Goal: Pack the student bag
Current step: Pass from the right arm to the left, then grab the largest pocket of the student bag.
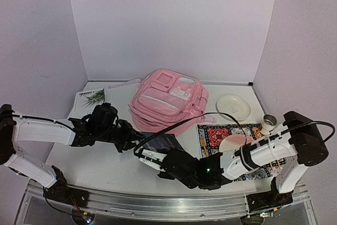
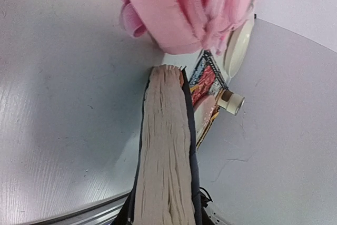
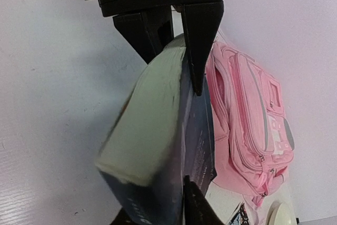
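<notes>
Book [image 3: 152,130] in pinch of left tool [image 3: 176,71], near student bag [image 1: 166,101]; right tool [image 1: 149,156]: grip unclear.

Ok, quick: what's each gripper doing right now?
Left gripper: closed on the book.
Right gripper: the book sits between its fingers; whether they clamp it cannot be told.

Soft, even, faintly violet light fills every view, leaving pale shadows on the table [image 1: 105,169]. In the right wrist view the near corner of the book [image 3: 152,130] is blurred; the student bag [image 3: 247,119] behind is sharp.
</notes>
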